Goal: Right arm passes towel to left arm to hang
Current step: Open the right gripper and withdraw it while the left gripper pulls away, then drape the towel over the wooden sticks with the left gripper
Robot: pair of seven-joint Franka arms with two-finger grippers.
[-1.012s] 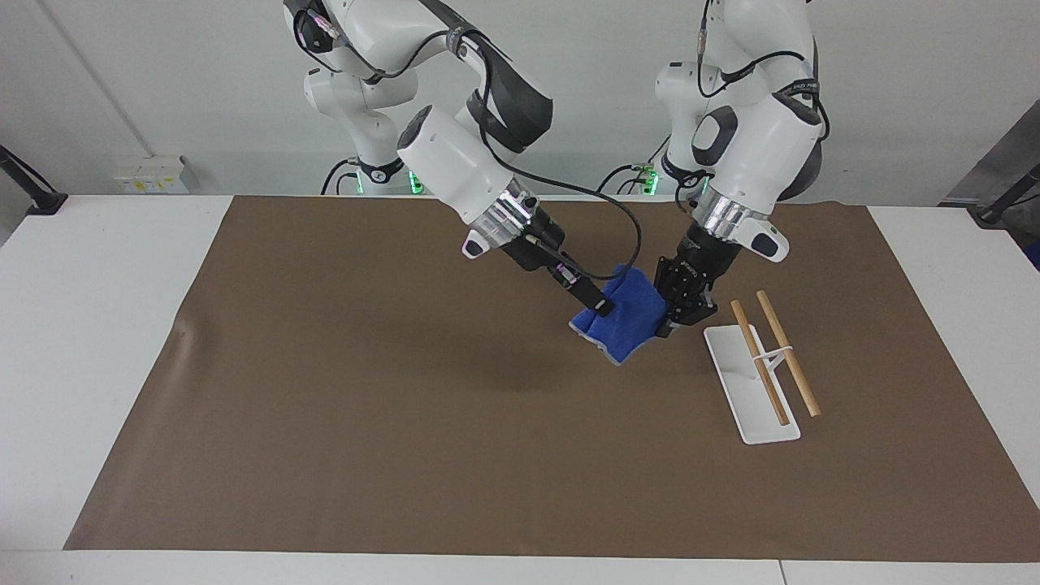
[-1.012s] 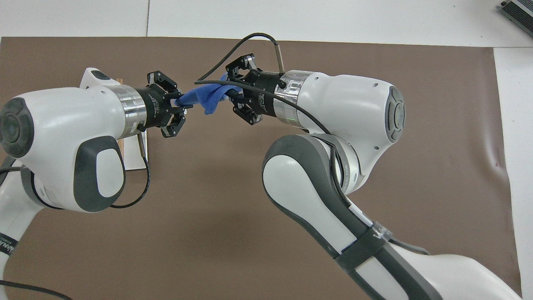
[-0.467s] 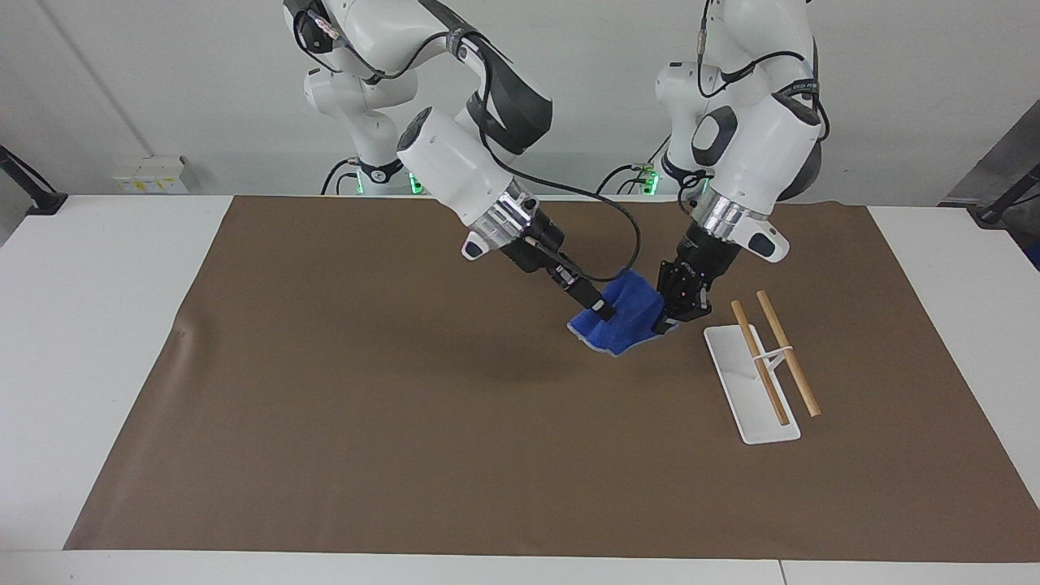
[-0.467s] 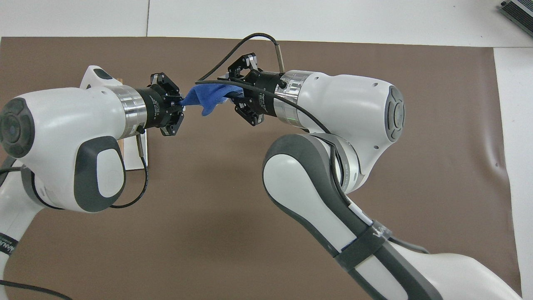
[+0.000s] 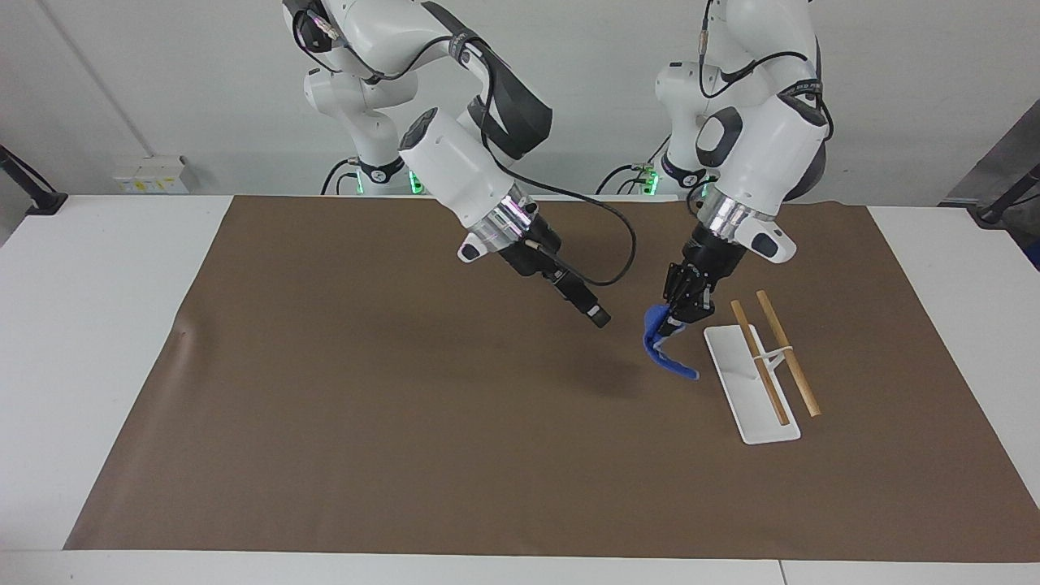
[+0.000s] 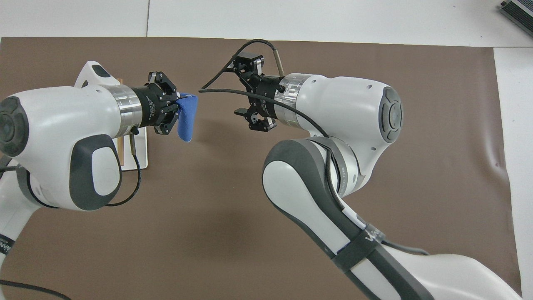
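Two arms over brown mat (image 5: pixel 406 422), both grippers raised. Going across the facing view from right arm's end to left arm's end:

1. White table (image 5: pixel 97 341) w/ mat covering most of it; this end carries nothing else visible.

2. Right gripper (image 5: pixel 600 317) – hangs over mid-mat, angled down toward left arm's end. Fingers spread wide in overhead view (image 6: pixel 249 91), nothing between them. Black cable loops from wrist. Clear gap between it and towel.

3. Towel (image 5: pixel 666 351) – bright blue, off the mat, dangling as a narrow folded strip from left gripper. Lower end curls toward rack; dark shadow on mat beneath.

4. Left gripper (image 5: pixel 671 318) – fingertips clamped on towel's upper edge; over mat just beside rack's base, on side toward right arm.

5. Rack (image 5: pixel 751 390) – white flat base on mat toward left arm's end, w/ two wooden bars (image 5: pixel 786 353) carried on a thin white upright, approx parallel. Nothing draped on bars. Overhead view: rack mostly hidden under left arm, base corner (image 6: pixel 139 156) showing.
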